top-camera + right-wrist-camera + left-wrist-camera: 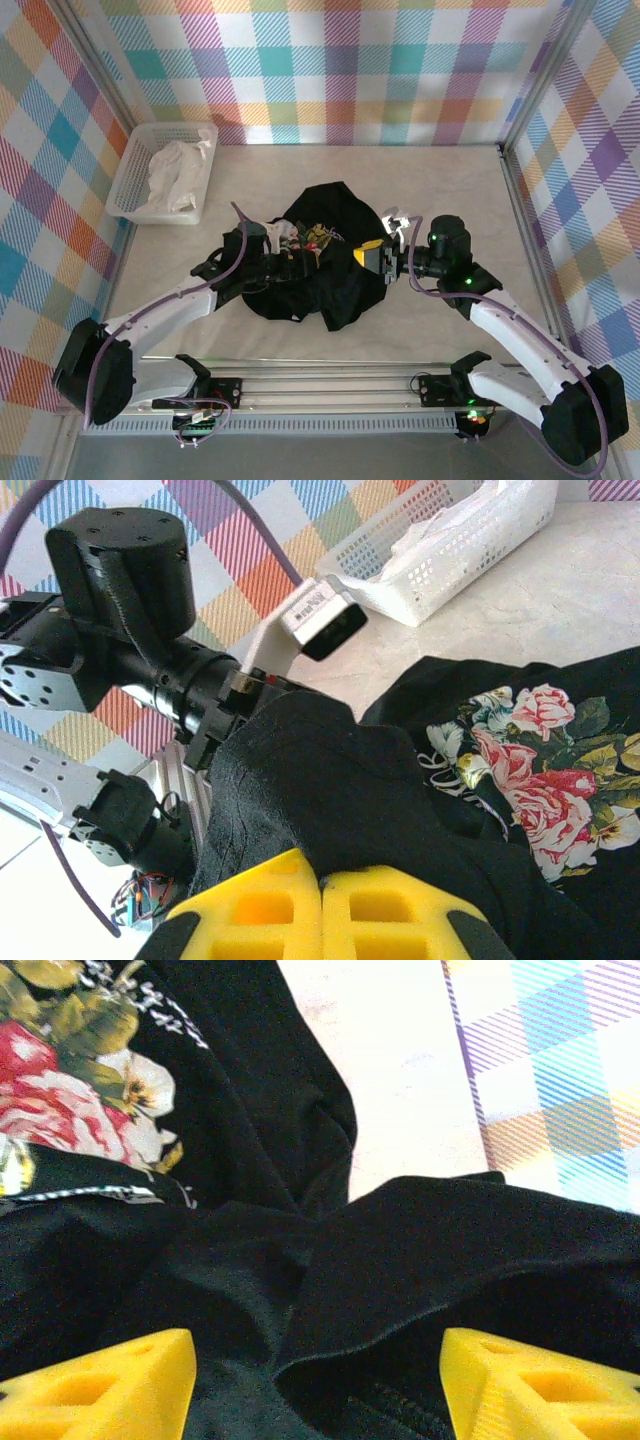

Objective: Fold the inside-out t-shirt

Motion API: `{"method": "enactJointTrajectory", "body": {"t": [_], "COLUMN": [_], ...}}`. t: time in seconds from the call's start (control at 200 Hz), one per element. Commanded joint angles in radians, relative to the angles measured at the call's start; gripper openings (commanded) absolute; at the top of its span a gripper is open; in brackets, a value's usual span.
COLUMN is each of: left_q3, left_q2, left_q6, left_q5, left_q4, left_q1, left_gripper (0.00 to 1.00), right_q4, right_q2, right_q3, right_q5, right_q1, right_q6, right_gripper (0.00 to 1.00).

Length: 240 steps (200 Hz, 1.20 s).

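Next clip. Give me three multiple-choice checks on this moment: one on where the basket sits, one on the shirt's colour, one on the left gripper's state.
1. Where is the white basket?
A) far left corner of the table
B) near right corner
C) between the arm bases

2. What colour is the t-shirt fabric?
A) white
B) black
C) blue

3. How does the left gripper stand?
A) shut
B) open
C) shut on the basket

Answers: 1 A, it sits against the far left walls in the top view. 2 B, the fabric is black with a flower print. 3 B, its yellow fingers stand wide apart over the shirt.
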Motion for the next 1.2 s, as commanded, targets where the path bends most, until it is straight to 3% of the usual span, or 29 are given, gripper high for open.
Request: {"method": "enactJointTrajectory", "body": {"t": [0.0,0.14,0.27,0.35,0.43,0.57,0.655,0.76,0.885,1.02,1.195], "left_q3": [0.027,0.026,0.025,0.037,0.062,0.098,0.122,0.164,0.232,0.278,0.303], "left_q2": [0.037,0.090,0.099,0.057,-0.024,-0.162,-0.212,-0.231,-0.211,-0.174,-0.147], "left_q6": [-0.024,-0.039,-0.045,-0.011,0.070,0.211,0.289,0.373,0.439,0.481,0.473], "left_q5": [0.081,0.129,0.130,0.082,-0.014,-0.172,-0.194,-0.205,-0.215,-0.199,-0.188], "left_q4": [0.085,0.144,0.176,0.138,0.053,-0.022,-0.024,-0.048,-0.118,-0.161,-0.181], "left_q1": [0.006,0.003,0.003,0.007,0.009,0.008,0.004,-0.009,-0.043,-0.077,-0.098], "left_gripper": [0.61,0.50,0.30,0.11,0.03,0.00,0.00,0.00,0.00,0.00,0.00], "right_q4": [0.037,0.058,0.067,0.045,-0.003,-0.120,-0.186,-0.210,-0.225,-0.220,-0.177], "right_q2": [-0.009,-0.001,0.009,0.007,-0.001,-0.016,-0.025,-0.061,-0.085,-0.013,0.100], "right_q3": [0.011,0.018,0.019,0.006,-0.012,-0.026,-0.008,0.023,0.089,0.160,0.206], "right_q5": [-0.024,-0.011,-0.005,0.023,0.068,0.168,0.227,0.256,0.292,0.273,0.255], "right_q1": [-0.007,-0.007,-0.007,-0.006,-0.005,0.070,0.143,0.151,0.156,0.178,0.281], "right_q6": [-0.013,0.000,0.004,-0.009,-0.041,-0.177,-0.271,-0.305,-0.303,-0.311,-0.336], "right_gripper": [0.00,0.00,0.00,0.00,0.00,0.20,0.35,0.45,0.50,0.51,0.51]}}
